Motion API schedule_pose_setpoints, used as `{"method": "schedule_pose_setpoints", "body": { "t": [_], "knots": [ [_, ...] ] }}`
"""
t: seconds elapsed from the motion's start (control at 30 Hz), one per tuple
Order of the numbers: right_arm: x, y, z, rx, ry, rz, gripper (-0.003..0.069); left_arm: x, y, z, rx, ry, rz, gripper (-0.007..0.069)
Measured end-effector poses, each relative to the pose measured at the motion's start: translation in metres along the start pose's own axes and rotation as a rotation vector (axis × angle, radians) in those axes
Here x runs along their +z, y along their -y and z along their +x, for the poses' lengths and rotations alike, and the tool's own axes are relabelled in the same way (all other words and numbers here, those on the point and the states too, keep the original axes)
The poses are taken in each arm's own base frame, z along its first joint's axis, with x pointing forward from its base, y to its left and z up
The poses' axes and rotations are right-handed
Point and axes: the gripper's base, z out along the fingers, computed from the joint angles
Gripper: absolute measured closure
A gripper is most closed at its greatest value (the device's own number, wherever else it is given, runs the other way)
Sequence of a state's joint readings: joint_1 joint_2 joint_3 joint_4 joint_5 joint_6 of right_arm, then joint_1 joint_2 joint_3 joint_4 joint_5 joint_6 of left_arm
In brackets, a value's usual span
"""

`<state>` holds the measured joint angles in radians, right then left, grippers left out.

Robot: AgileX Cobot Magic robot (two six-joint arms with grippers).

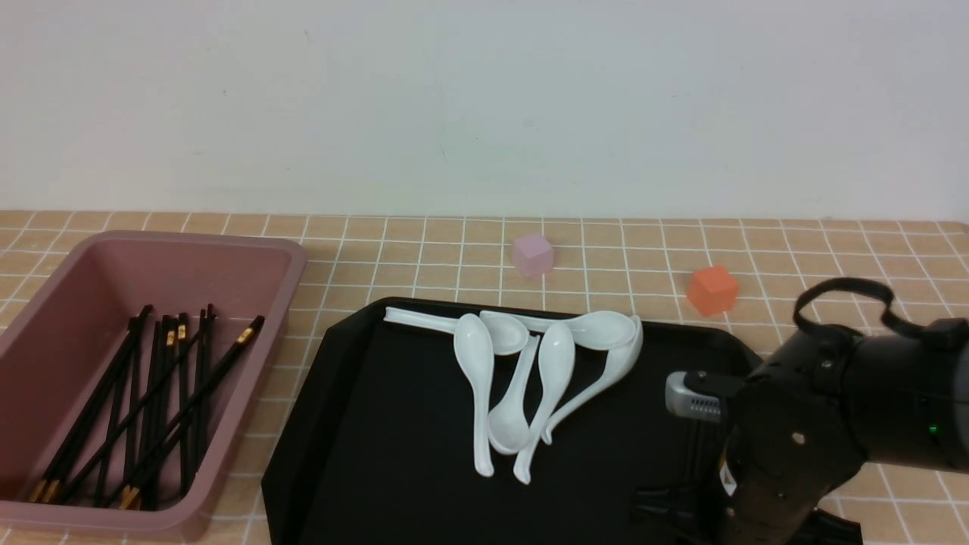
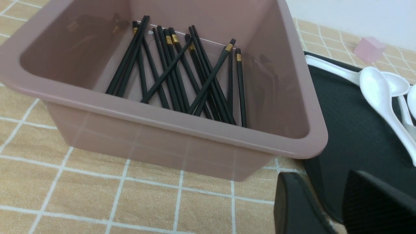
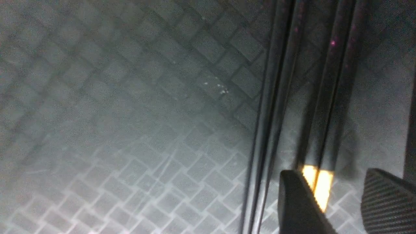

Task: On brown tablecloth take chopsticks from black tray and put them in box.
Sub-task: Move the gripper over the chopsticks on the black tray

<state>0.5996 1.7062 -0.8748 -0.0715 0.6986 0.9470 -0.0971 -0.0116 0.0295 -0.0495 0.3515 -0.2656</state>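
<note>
The pink box stands at the left on the brown tablecloth and holds several black chopsticks. The left wrist view shows the box and these chopsticks from close by. My left gripper is open and empty, raised beside the box, at the edge of the black tray. My right arm reaches down over the right part of the tray. The right gripper is open, its jaws either side of the gold-banded ends of two chopsticks lying on the tray. Two more chopsticks lie beside them.
Several white soup spoons lie in a heap in the middle of the tray. A small pink cube and an orange cube sit on the cloth behind the tray. A white wall closes the far side.
</note>
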Motion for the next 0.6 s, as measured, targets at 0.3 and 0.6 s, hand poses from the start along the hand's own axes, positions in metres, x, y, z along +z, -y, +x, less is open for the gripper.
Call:
{"method": "schedule_pose_setpoints", "body": {
  "t": [0.3, 0.6],
  "knots": [
    [0.0103, -0.0022, -0.0011, -0.001, -0.018, 0.022, 0.0394, 0.0, 0.0, 0.0, 0.0, 0.0, 0.0, 0.0385],
    [0.0103, -0.0034, -0.0009, 0.01, -0.02, 0.009, 0.0423, 0.0, 0.0, 0.0, 0.0, 0.0, 0.0, 0.0386]
  ]
}}
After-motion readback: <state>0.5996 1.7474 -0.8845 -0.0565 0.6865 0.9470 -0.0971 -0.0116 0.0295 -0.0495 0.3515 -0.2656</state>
